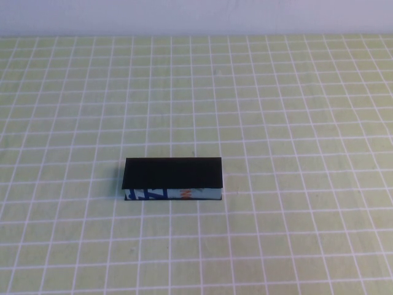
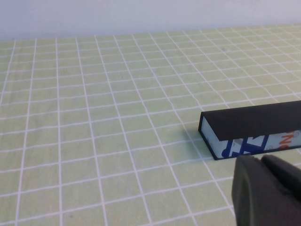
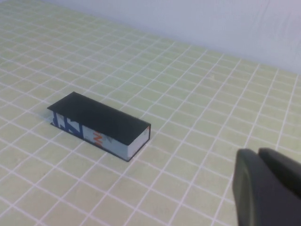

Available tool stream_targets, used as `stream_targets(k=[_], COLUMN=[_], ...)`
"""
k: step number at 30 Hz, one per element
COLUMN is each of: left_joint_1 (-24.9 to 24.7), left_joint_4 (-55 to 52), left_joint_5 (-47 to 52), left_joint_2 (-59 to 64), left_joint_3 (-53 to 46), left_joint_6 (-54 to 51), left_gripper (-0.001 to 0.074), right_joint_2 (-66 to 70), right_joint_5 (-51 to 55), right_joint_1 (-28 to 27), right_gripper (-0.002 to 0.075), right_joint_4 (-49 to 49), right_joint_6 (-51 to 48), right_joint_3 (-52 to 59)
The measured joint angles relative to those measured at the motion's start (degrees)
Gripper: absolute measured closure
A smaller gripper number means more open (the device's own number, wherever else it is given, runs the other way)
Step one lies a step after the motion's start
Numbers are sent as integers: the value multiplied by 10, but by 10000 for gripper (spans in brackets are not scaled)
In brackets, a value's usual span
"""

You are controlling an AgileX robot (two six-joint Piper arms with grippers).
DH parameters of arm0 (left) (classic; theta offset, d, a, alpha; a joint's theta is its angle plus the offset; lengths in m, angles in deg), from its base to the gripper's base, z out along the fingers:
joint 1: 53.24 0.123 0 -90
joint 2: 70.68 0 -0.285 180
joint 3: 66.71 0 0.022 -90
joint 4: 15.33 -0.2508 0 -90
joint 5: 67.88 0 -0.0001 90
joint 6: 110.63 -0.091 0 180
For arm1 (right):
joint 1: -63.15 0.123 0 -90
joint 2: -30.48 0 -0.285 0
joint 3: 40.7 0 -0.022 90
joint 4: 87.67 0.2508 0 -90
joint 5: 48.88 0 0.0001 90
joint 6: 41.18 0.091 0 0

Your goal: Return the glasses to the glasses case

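While the glasses case (image 1: 173, 179) sat lid-up on tabletop (image 1: 295, 123), no glasses were seen; left gripper (image 2: 270, 190) & right gripper (image 3: 268, 188) were parked off to its sides, both shut and empty; task judged done, retreat only.

the case (image 1: 173, 173) lies flat and shut on the bench, black lid up, light-blue printed front facing the robot.

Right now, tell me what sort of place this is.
Probably a staged robot test bench: a green gridded mat, a blank pale wall, one closed glasses case. Left pincer and right pincer hang nearby.
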Motion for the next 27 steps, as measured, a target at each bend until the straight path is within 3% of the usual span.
stream_targets(k=[9, 27], left_joint_1=[0, 0], left_joint_4=[0, 0], left_joint_5=[-32, -41], left_joint_2=[0, 0], left_joint_3=[0, 0], left_joint_6=[0, 0], left_gripper=[738, 738], right_joint_2=[-68, -68], right_joint_5=[-7, -8], right_joint_1=[0, 0], right_gripper=[743, 743], right_joint_4=[0, 0], right_joint_6=[20, 21], right_joint_3=[75, 82])
